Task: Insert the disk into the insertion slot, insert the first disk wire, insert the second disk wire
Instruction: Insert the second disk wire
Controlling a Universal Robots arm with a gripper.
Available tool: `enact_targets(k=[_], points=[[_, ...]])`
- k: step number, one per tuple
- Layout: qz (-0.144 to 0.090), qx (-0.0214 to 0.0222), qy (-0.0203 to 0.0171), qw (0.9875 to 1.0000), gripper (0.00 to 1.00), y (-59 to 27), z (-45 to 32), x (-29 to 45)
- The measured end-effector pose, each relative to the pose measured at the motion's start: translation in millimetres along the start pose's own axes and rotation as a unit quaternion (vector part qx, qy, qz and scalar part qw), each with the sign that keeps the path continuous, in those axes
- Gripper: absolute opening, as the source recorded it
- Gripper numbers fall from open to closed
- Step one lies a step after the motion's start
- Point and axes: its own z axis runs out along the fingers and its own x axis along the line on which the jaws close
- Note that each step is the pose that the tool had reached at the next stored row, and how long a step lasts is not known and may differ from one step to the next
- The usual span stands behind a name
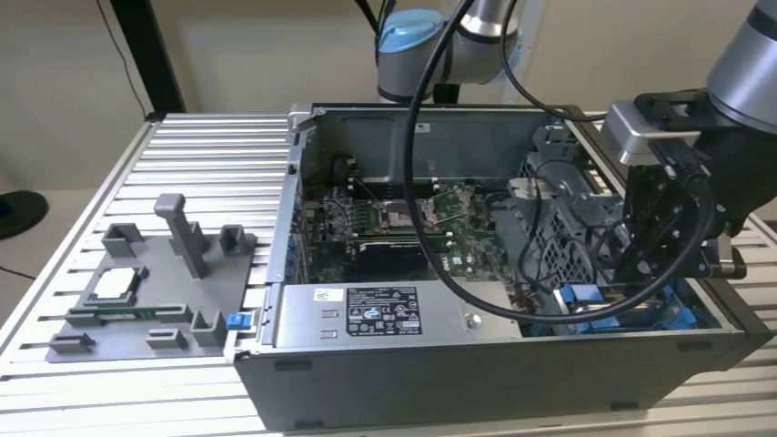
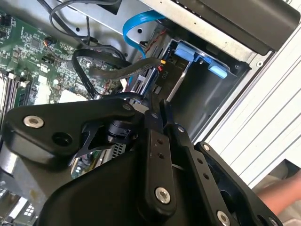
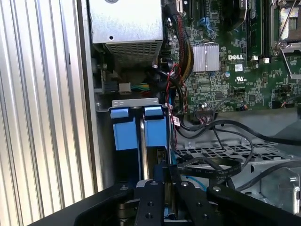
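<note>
The gripper (image 3: pixel 163 175) reaches down into the corner of the computer case (image 1: pixel 486 382) nearest the exterior view's right, over the drive slot (image 2: pixel 207 94). In both wrist views its two black fingers (image 2: pixel 157 141) stand close together, almost touching, around a thin upright edge that runs down toward the slot. That edge seems to be the disk (image 3: pixel 145 155) seen edge-on, with silver metal between blue plastic, but I cannot tell for sure that the fingers grip it.

Just ahead of the fingers in the first wrist view sit two bright blue tabs (image 3: pixel 139 128), side by side at the mouth of the slot. Beside the slot a blue flat cable (image 2: pixel 136 28) and a bundle of black wires (image 2: pixel 108 70) loop over the grey ribbed drive cage (image 3: pixel 225 155). Past these lies the green circuit board (image 3: pixel 225 66) on the case floor. The grey power box (image 1: pixel 382 314) with its white label lies along the case wall next to the slot.

Outside the case, well apart toward the exterior view's left, a grey parts holder (image 1: pixel 152 287) rests on the ribbed metal table (image 1: pixel 206 146).
</note>
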Motion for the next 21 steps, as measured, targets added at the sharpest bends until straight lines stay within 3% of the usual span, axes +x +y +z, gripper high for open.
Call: enact_targets(k=[6, 21], points=[[0.0, 0.0065, -0.0007, 1.0, 0.0, 0.0, 2.7, -0.1], [-0.002, 0.0149, -0.0014, 0.9999, 0.0, 0.0, 6.5, -0.1]])
